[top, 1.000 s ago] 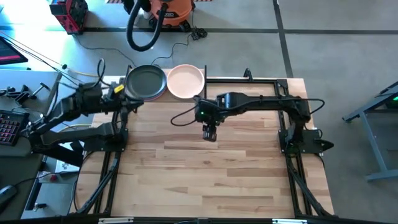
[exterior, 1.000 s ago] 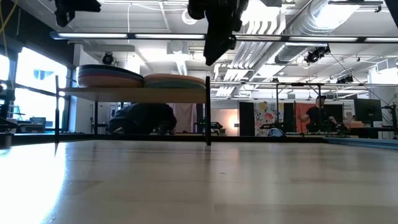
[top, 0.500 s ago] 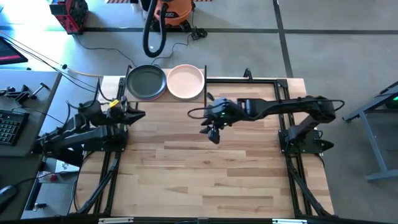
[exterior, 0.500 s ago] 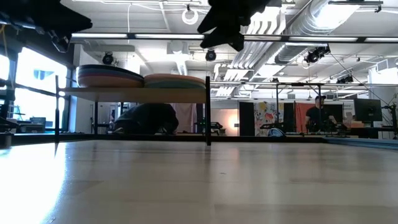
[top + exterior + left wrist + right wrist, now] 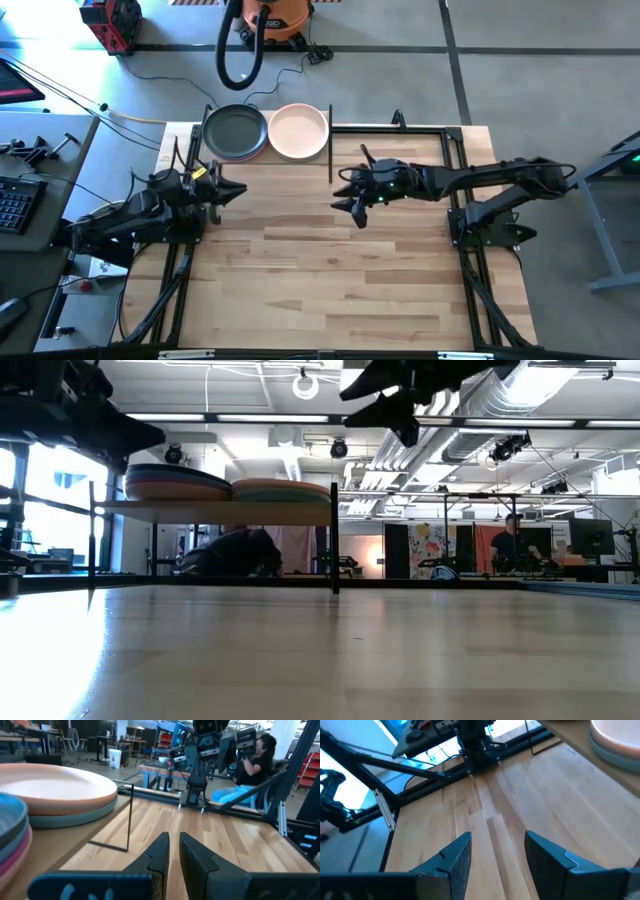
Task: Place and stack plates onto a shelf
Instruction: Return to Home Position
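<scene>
The shelf (image 5: pixel 266 152) stands at the table's far-left corner on thin black posts. It carries two plate stacks: one topped by a dark charcoal plate (image 5: pixel 235 132), one topped by a peach plate (image 5: pixel 299 131). The low view shows both stacks (image 5: pixel 175 482) (image 5: pixel 280 490) resting on the board. My left gripper (image 5: pixel 230 190) hangs shut just near of the shelf; its wrist view shows the peach plate on a pale green one (image 5: pixel 55 790). My right gripper (image 5: pixel 350 196) hovers open over the table's middle, right of the shelf, holding nothing.
Bare plank tabletop (image 5: pixel 330 280) spreads across the near and right parts. A black frame rail (image 5: pixel 400 128) runs along the far edge. A person (image 5: pixel 255 755) sits beyond the table; another (image 5: pixel 512 540) stands in the room behind.
My right gripper has risen slightly and tipped from pointing down to nearly level. My left arm has moved slightly toward the near side, its gripper now lower and farther from the plates. The stacks have not moved.
</scene>
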Motion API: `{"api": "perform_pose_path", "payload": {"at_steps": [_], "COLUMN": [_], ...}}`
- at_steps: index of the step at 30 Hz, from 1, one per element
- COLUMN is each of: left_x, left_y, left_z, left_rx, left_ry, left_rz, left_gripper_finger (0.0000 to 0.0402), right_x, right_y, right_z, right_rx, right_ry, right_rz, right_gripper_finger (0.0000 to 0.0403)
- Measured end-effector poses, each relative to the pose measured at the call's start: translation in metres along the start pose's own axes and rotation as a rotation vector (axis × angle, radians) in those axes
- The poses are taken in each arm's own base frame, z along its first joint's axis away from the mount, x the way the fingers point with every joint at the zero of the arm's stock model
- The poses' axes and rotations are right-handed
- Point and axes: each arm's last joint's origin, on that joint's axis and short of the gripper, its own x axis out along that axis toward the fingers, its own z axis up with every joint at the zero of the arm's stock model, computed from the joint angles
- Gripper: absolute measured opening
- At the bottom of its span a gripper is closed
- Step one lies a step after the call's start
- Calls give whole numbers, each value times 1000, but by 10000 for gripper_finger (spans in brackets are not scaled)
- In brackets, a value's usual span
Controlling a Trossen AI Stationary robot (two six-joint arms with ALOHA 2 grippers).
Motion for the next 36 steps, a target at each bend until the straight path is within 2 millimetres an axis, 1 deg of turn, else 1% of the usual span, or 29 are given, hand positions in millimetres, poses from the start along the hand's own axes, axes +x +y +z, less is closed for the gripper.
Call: {"api": "perform_pose_path", "payload": {"at_steps": [4,10,13,18,22,29,32,36], "left_x": [6,11,12,12,13,15,15,15], "left_y": [2,5,5,9,10,11,11,11], "left_z": [-13,-26,-26,-28,-30,-32,-32,-32], "left_rx": [1,-4,8,7,18,-99,-112,-106], "left_ry": [-19,-43,-73,-59,-47,-29,-29,-28], "left_rz": [-2,-2,5,126,170,173,173,173], "left_gripper_finger": [30,30,30,30,30,31,31,31], "right_x": [-3,-2,-2,-2,-2,-2,-8,-32], "right_y": [-4,-5,-6,-6,-6,-8,-9,-8], "right_z": [-8,-13,-14,-14,-14,-14,-14,-12], "right_rx": [44,32,32,15,-12,-139,-181,-257], "right_ry": [-5,-15,-9,-9,-10,-8,13,59], "right_rz": [0,6,2,2,2,-2,-8,-27], "right_gripper_finger": [165,165,165,165,165,165,165,165]}}
